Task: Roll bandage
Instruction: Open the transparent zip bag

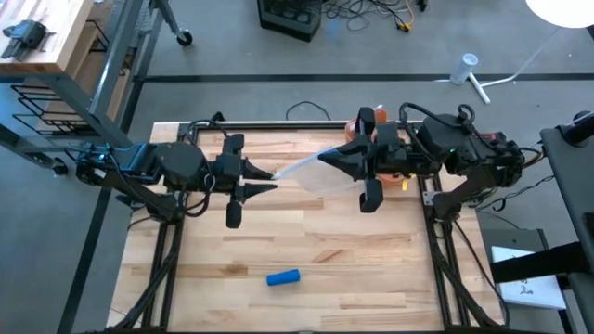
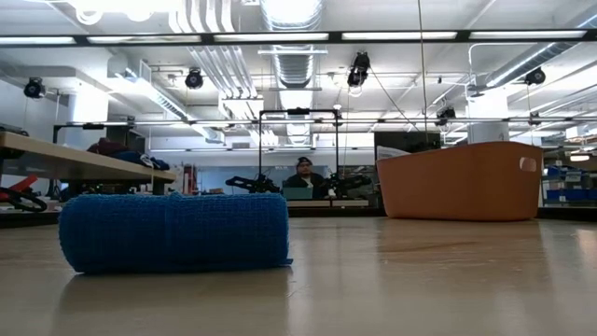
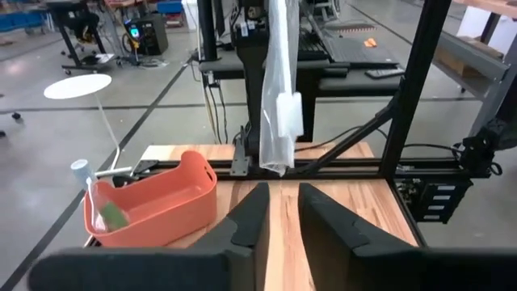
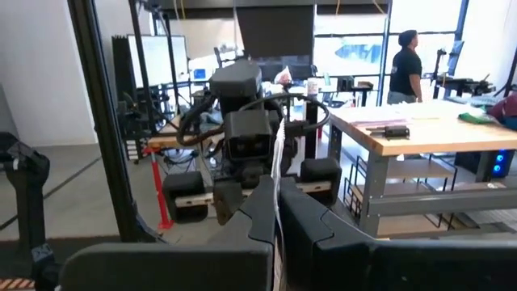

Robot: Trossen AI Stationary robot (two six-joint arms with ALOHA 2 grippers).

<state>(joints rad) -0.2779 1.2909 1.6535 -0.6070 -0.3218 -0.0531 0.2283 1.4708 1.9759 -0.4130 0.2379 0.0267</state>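
A blue bandage roll (image 1: 283, 276) (image 2: 174, 231) lies on its side on the wooden table, near the front edge and far from both arms. Above the table's middle my right gripper (image 1: 327, 162) (image 4: 277, 184) is shut on a clear plastic bag (image 1: 311, 172) (image 3: 277, 89). The bag reaches out toward my left gripper (image 1: 271, 181) (image 3: 281, 194). That gripper faces it, slightly open, with bare table showing between its fingers. The bag's end stops just short of its fingertips. My right gripper pinches the plastic bag between its two fingers; the film shows edge-on as a thin pale strip (image 4: 279, 153) running out of the closed jaws. The fingers come level from the table's right. The bag is lifted clear of the table.
An orange bin (image 3: 153, 202) (image 2: 462, 182) stands at the table's far right, behind my right arm. A black frame rail (image 1: 269, 123) runs along the far edge. Bare wood lies between the arms and the bandage roll.
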